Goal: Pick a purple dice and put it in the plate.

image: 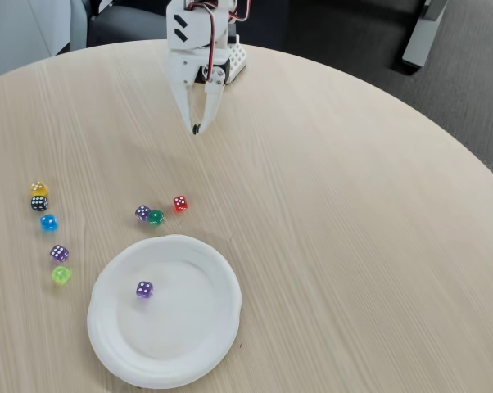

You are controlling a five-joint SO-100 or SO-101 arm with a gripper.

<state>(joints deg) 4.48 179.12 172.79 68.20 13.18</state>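
Fixed view: at left, a purple die (pixel 59 253) lies on the table (pixel 353 213); another (pixel 142 213) touches a green die (pixel 156 217); a third (pixel 144 289) rests inside the plate (pixel 205 352). The gripper (pixel 196 129), fingertips together and empty, points down above the table.

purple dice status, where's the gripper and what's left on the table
Gripper shut, empty, raised over the table's far side. One purple dice in the plate; two more on the table. Path clear.
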